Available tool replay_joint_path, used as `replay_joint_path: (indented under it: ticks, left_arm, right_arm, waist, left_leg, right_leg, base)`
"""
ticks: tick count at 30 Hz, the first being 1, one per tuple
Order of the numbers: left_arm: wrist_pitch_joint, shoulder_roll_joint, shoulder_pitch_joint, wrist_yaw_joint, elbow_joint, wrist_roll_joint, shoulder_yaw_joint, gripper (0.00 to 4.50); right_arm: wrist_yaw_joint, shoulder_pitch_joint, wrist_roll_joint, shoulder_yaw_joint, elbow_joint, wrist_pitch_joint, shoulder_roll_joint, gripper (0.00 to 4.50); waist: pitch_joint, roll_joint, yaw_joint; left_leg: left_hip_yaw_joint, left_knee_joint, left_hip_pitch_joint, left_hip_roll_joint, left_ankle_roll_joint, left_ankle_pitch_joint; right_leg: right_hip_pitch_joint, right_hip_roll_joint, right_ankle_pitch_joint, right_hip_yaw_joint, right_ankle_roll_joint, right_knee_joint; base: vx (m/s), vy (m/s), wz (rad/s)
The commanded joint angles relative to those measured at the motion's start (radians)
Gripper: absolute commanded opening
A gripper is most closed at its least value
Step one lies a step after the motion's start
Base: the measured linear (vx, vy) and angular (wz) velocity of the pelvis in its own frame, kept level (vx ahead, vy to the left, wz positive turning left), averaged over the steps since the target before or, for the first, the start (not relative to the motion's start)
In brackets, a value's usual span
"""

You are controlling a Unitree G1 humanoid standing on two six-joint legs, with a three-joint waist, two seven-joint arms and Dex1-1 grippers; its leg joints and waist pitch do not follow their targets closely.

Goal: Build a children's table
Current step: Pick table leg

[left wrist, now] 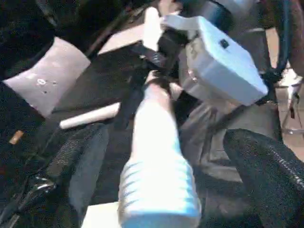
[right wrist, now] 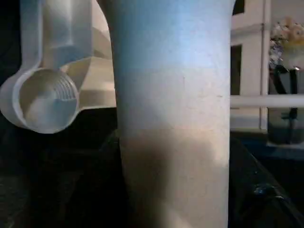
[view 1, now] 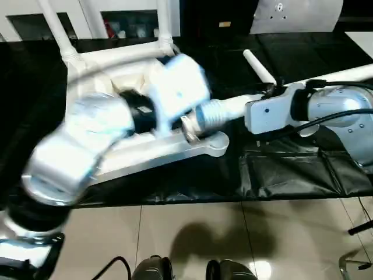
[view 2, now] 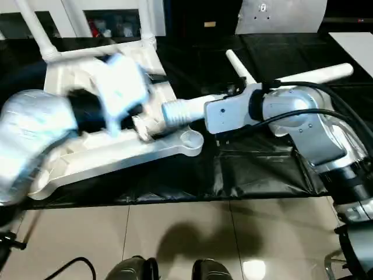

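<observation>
while the table top (view 2: pixel 116 149) lies upside down on the black work table (view 2: pixel 262 169), ribbed underside up, two legs (view 1: pixel 55 26) already stand up from its far corners. the near right corner socket (view 2: pixel 190 140) is empty, threads visible inside it in the right wrist view (right wrist: pixel 45 97).

right gripper (view 1: pixel 269 88) is clamped on the third leg (view 1: pixel 233 108), holding it roughly level, threaded end (view 2: pixel 175 112) pointing left toward the top, just above and beside the empty socket, not in it. the leg's thin end (view 2: pixel 326 73) sticks out far right past the wrist.

left gripper (left wrist: pixel 161 190) has its black fingers (left wrist: pixel 268 166) spread wide, one each side of the leg's threaded end, not touching it as far as i can see. the left arm crosses over the top's middle, hiding part of it.

another loose white tube (view 1: pixel 258 67) lies on the cloth, far side of the right gripper. tiled floor (view 1: pixel 192 233) near the table edge.
</observation>
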Motion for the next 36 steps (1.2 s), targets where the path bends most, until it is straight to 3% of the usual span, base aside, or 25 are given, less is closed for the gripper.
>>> replay_joint_path:
  ticks: [1,7,13,22,24,36]
  left_arm:
    - [-0.005,0.009,-0.016,0.000,0.018,0.052,-0.059,4.48]
    - [-0.035,0.035,-0.015,0.012,0.075,0.146,-0.125,4.48]
    - [-0.038,0.052,0.001,0.037,0.085,0.204,-0.168,4.48]
    - [0.014,0.015,0.021,0.102,0.115,0.297,-0.207,4.48]
    - [0.005,0.003,0.021,0.113,0.133,0.318,-0.221,4.48]
    - [-0.026,-0.041,0.115,0.081,0.033,0.158,0.005,4.48]
  right_arm:
    - [0.013,-0.032,-0.002,0.007,0.010,-0.029,0.009,1.85]
    - [0.024,-0.077,0.005,0.001,0.044,-0.076,0.030,1.85]
    - [0.027,-0.099,0.016,-0.009,0.057,-0.085,0.039,1.85]
    - [0.030,-0.135,0.019,-0.017,0.082,-0.109,0.057,1.85]
    - [0.035,-0.137,0.021,-0.013,0.082,-0.113,0.066,1.85]
    - [0.024,-0.131,-0.019,0.000,0.177,-0.173,0.051,1.85]
  waist:
    - [-0.089,-0.019,-0.001]
    - [-0.089,-0.017,0.000]
    - [-0.092,-0.016,0.000]
    - [-0.092,-0.025,0.000]
    - [-0.093,-0.023,0.000]
    - [-0.094,-0.030,-0.001]
  left_leg:
    - [-0.061,-0.056,0.009,0.145,0.206,0.017]
    - [-0.060,-0.055,0.010,0.145,0.203,0.005]
    - [-0.061,-0.055,0.010,0.149,0.209,0.022]
    - [-0.058,-0.053,0.007,0.144,0.212,0.026]
    - [-0.059,-0.053,0.008,0.145,0.215,0.027]
    - [-0.056,-0.050,0.005,0.142,0.228,0.038]
  right_leg:
    - [0.066,-0.177,-0.034,0.093,-0.208,-0.055]
    - [0.065,-0.173,-0.081,0.090,-0.189,-0.061]
    - [0.065,-0.176,-0.033,0.092,-0.201,-0.054]
    - [0.067,-0.175,-0.054,0.089,-0.191,-0.058]
    - [0.065,-0.174,-0.058,0.089,-0.190,-0.057]
    - [0.066,-0.173,-0.058,0.086,-0.192,-0.056]
  base:
    - [0.000,0.000,0.00]
    - [0.000,0.000,0.00]
    - [0.000,0.000,0.00]
    - [0.000,0.000,0.00]
    - [0.000,0.000,0.00]
    - [0.000,0.000,0.00]
